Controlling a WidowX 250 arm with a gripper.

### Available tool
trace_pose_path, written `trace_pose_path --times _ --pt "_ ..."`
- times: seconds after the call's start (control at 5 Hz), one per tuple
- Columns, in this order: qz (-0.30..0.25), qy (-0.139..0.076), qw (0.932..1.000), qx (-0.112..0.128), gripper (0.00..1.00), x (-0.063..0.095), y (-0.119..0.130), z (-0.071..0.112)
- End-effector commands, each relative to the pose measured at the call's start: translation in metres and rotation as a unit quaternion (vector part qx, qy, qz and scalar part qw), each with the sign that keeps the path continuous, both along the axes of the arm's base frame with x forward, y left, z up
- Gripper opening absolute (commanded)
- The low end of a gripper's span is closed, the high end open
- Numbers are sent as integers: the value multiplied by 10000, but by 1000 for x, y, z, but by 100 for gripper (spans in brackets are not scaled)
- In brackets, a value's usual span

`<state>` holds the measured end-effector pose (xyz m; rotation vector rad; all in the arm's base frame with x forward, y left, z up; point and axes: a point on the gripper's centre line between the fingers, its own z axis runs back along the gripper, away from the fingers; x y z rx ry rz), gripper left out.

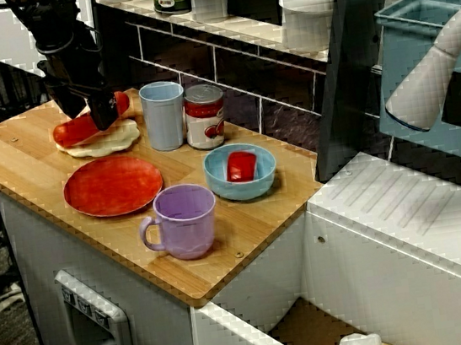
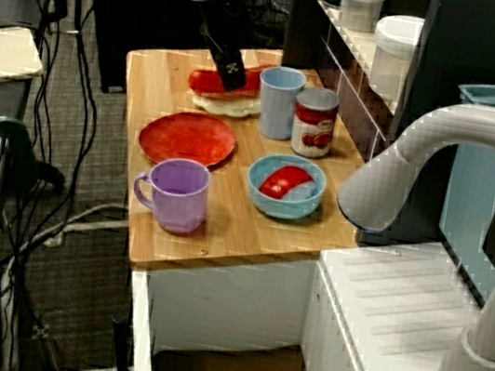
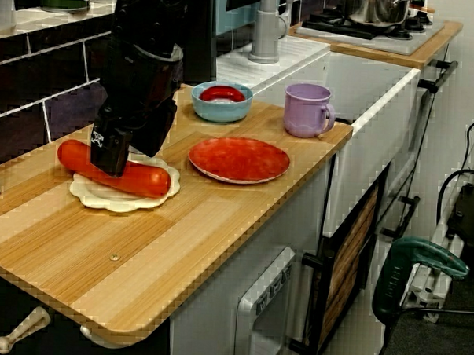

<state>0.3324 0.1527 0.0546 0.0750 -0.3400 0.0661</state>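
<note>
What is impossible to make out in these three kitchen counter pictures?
Tall blue plastic cup, red-labelled tin can: behind the arm, counter-end view.
Red piece in light blue bowl: too small to name.

Arm (image 1: 59,29) all black, built of boxy segments. Bulky rectangular wrist housing (image 3: 144,63) seen above gripper (image 3: 110,155). Small white marking printed on gripper finger (image 3: 99,138), near tip.

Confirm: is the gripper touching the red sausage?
Touching. The view from the counter's front shows the gripper straddling the middle of the red sausage.
</note>
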Motion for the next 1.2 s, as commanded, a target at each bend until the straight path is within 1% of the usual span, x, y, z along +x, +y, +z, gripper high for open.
trace_pose_path --times 0.0,0.2,0.4,0.6,0.8,1.0 --pt "0 0 10000 0 100 0 0 0" --pt "-276 -103 9996 41 100 2 -10 17" --pt "-519 -83 9986 -78 100 0 -14 36" --pt "-746 -80 9971 -139 100 -7 -16 48" --pt "-911 -73 9956 -186 100 -15 -17 52" --pt "-1115 -60 9932 -325 100 -23 -18 59"
